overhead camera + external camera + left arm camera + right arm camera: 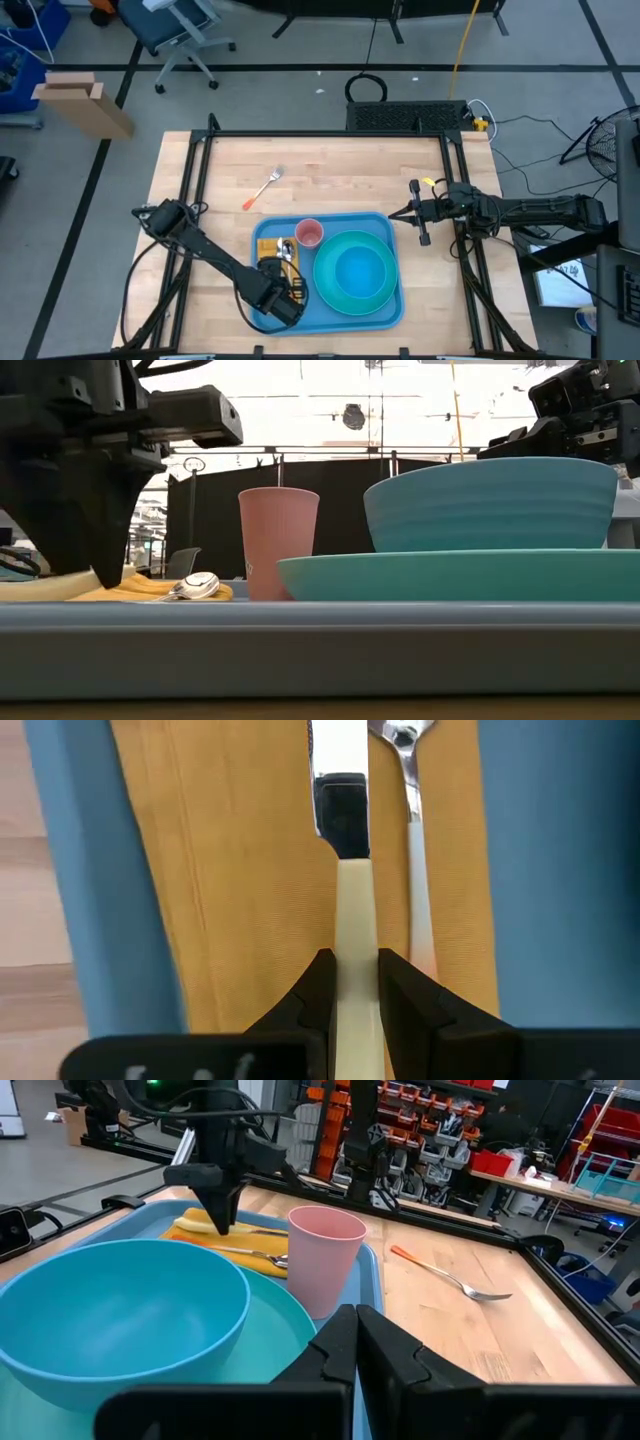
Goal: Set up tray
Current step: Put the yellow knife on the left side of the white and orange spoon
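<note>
Left gripper [352,982] clamped on the cream-handled knife [345,870], down on the yellow napkin [230,880] in the tray [380,318]; right gripper [421,213] pinched closed, off right.

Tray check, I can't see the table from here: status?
Left gripper down over the napkin, jaws shut on knife. Right gripper shut, beside the tray. Plate, bowl, cup, spoon aboard. Fork on the table, outside.
</note>
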You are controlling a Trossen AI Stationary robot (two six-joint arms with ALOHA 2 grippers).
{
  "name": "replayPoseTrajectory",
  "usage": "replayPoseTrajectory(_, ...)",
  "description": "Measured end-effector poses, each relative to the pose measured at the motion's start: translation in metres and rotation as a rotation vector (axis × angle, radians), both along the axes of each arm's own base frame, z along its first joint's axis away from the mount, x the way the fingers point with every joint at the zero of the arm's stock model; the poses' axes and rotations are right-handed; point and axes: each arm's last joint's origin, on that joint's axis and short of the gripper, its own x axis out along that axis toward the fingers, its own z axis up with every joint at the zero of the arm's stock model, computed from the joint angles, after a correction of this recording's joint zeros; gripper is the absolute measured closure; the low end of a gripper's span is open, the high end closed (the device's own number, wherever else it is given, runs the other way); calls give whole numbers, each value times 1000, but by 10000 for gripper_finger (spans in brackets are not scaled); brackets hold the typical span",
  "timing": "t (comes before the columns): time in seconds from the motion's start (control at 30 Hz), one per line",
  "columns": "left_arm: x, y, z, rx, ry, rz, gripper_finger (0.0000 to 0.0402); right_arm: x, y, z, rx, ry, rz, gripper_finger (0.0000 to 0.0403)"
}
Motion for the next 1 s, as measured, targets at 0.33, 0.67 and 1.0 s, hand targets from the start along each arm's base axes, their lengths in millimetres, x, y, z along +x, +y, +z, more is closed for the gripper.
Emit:
replayPoseTrajectory(0.33,4,-2,-12,-40,36,0,351,0,0,0,0,0,0,403)
replayPoseTrajectory(0.67,8,-1,-17,-35,26,15,351,0,0,0,1,0,2,403)
replayPoseTrajectory(1.0,7,1,-17,-29,32,68,351,0,0,0,1,0,3,403)
